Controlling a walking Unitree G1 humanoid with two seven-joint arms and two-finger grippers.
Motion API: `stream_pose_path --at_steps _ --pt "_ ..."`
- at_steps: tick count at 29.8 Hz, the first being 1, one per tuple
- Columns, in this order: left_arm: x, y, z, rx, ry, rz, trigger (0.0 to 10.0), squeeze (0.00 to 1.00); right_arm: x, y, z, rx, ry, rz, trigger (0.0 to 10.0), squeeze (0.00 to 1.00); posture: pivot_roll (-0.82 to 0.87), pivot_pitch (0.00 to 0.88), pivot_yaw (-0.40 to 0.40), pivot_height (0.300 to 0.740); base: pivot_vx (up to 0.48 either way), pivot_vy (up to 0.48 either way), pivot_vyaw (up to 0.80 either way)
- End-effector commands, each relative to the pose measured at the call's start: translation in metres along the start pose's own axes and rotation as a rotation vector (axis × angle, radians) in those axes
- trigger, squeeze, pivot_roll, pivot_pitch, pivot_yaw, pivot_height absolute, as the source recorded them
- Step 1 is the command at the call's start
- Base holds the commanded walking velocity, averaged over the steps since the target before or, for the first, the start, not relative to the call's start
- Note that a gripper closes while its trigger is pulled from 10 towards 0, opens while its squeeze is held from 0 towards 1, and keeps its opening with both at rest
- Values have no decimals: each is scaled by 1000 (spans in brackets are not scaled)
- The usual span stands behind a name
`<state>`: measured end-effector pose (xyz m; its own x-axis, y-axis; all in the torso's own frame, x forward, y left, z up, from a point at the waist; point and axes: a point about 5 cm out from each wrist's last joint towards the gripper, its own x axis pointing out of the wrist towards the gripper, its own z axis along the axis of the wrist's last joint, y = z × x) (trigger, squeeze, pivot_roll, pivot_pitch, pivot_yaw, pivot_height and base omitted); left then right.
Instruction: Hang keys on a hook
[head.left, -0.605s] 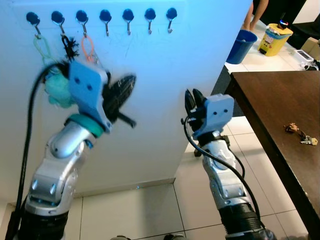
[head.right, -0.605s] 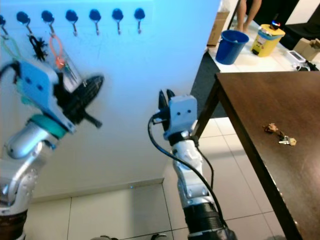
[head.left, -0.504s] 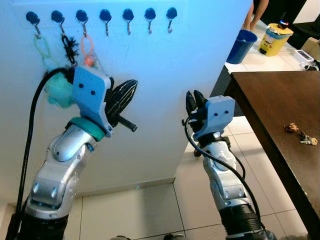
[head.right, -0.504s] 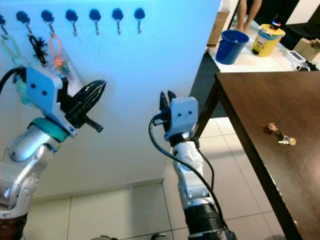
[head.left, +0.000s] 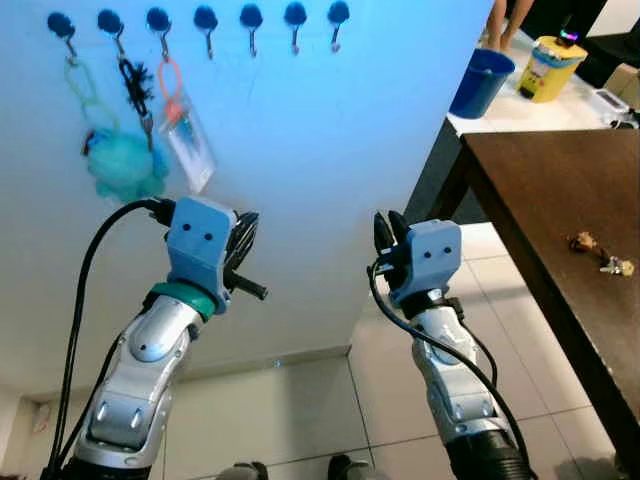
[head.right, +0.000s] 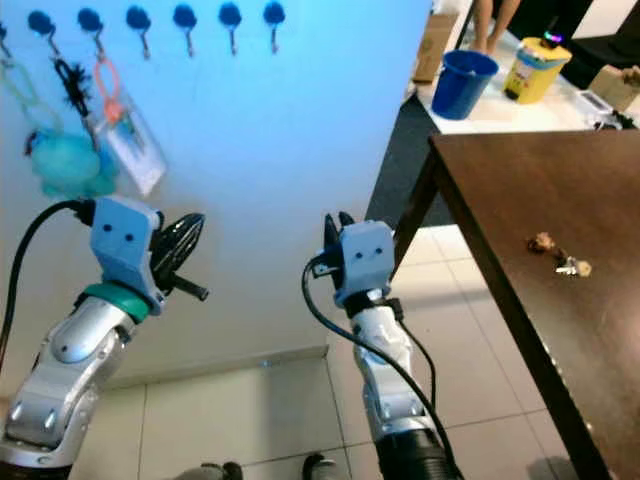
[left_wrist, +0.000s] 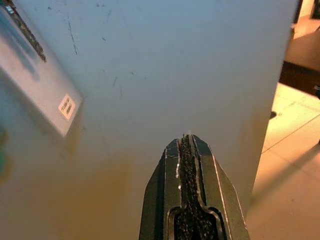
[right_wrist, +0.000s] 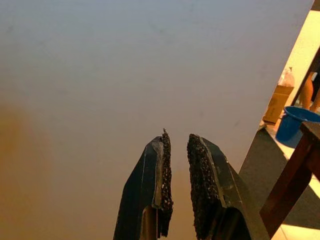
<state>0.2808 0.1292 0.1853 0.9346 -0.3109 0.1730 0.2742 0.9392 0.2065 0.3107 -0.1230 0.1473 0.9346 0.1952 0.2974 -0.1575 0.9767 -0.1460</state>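
Left arm has dropped since the earlier frame: left gripper (head.left: 243, 240) was up by the hanging items in the upper left, now sits lower, left of centre, clear of them. Camera also tilted a bit, so the hook row sits higher in frame.

Left gripper: fingers pressed flat together, nothing between them, per the left wrist view (left_wrist: 187, 165). Right gripper (head.left: 384, 229): a narrow gap between the pads in its wrist view (right_wrist: 177, 165), nothing held. It's mid-frame, pointing at the white wall (head.left: 330, 140).

Keys (head.left: 598, 256) lie on the dark table (head.left: 530, 190) at the right edge of the frame, well apart from both grippers. My read: nothing has been picked up yet for this round, and both arms are still moving.

Hook row (head.left: 205, 20) runs along the top left. The three leftmost hooks are taken: green loop with teal fluffy ball (head.left: 118, 170), black tassel (head.left: 132, 82), orange loop with clear card sleeve (head.left: 190, 150). The four hooks to their right look free (head.left: 292, 17), so a target exists.

In the way: the table's long side edge runs between the robot and the keys, just right of the right arm. Past the wall edge, upper right: blue bucket (head.left: 480, 80), yellow container (head.left: 548, 68), a person's legs (head.left: 498, 15). Not in the path, but worth watching on the turn.
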Motion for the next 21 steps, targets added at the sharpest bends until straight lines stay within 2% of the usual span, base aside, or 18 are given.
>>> stream_pose_path --at_steps 1,4,8,13,21 --pt "-5 -1 -12 50 32 11 10000 0 -9 2 -6 -11 22 24 10000 0 53 45 74 740 -472 0 0" --pt "-7 -2 -17 80 40 23 10000 0 -14 3 -8 -13 37 47 10000 0 53 45 74 740 -472 0 0" --pt "-8 -1 -21 68 52 41 10000 0 -34 -1 -20 -43 91 79 10000 0 55 46 72 740 -472 0 0" --pt "-7 0 -22 70 49 44 10000 0 -37 -9 -23 -42 111 19 10000 0 46 54 79 740 -472 0 0" --pt "-4 -2 -22 76 39 37 10000 0 -31 -9 -20 -31 99 -6 10000 0 38 57 86 740 -472 0 0"
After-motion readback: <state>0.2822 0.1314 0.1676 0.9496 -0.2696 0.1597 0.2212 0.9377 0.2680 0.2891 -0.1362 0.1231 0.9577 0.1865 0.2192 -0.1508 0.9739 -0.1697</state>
